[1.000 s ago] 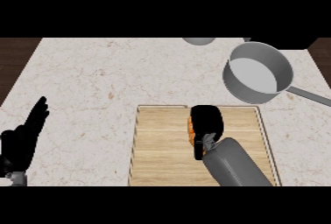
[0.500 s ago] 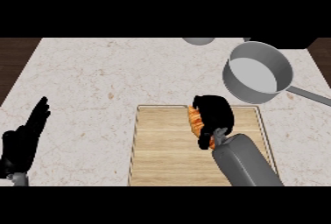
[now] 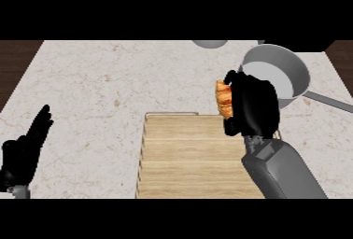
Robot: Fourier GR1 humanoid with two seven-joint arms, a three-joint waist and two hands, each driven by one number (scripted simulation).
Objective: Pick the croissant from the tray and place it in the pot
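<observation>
While the right hand (image 3: 252, 105) hangs over the far end of the wooden tray (image 3: 186, 158), its black fingers are curled round the croissant (image 3: 223, 98), which shows only as an orange-brown strip along the hand's left side. The rest of the pastry is hidden behind the hand. The grey forearm runs down from the hand to the lower edge of the view, crossing the tray's right side. The hand and croissant sit between the tray's far right corner and the grey pot (image 3: 279, 70), and the hand overlaps the pot's near rim in this view; whether it touches the rim cannot be told. The pot stands near the worktop's (image 3: 103, 93) far right corner, its pale inside facing up and its long handle (image 3: 329, 101) reaching toward the right edge. Another grey rounded object (image 3: 209, 44) is cut off at the worktop's far edge. The left hand (image 3: 26, 151) rests at the near left of the worktop, open with fingers straight and pointing away, holding nothing, well apart from the tray.
</observation>
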